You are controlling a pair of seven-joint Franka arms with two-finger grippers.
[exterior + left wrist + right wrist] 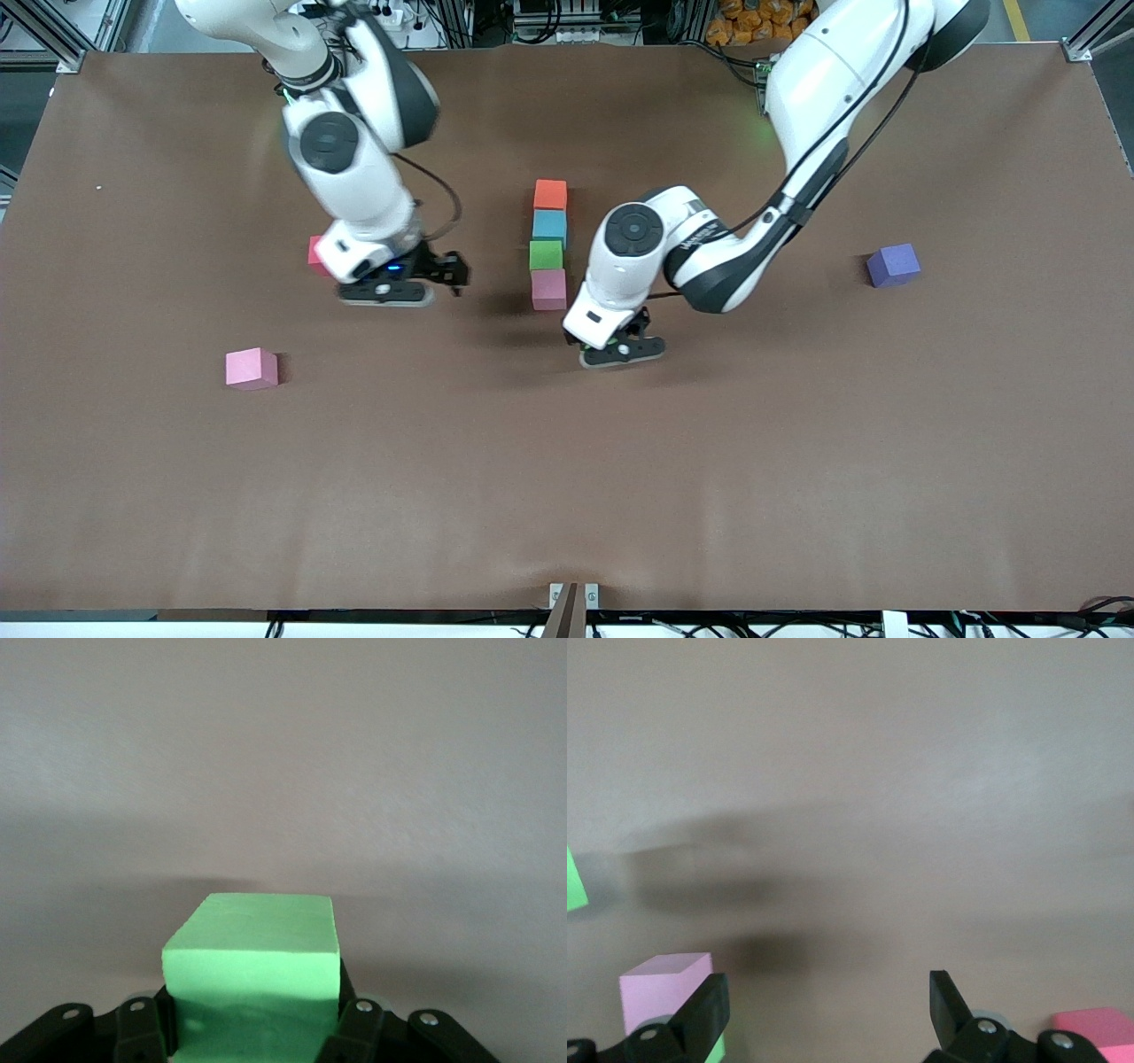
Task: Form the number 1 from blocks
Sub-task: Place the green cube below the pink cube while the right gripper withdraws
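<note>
Four-cube line in place at table centre; fifth cube, green, held by the left gripper.

The line ran orange cube (pixel 550 194), light blue cube (pixel 549 227), green cube (pixel 546 255), pink cube (pixel 548 289), touching in single file, orange farthest from the front camera. The left gripper (pixel 623 350) hung over the table just beside the line's near end, fingers (pixel 359 1026) closed on a second green cube (pixel 255 979). The right gripper (pixel 386 292) was spread wide and empty. A lone pink cube (pixel 252 369), a red cube (pixel 316 256) and a purple cube (pixel 893 265) sat apart.
</note>
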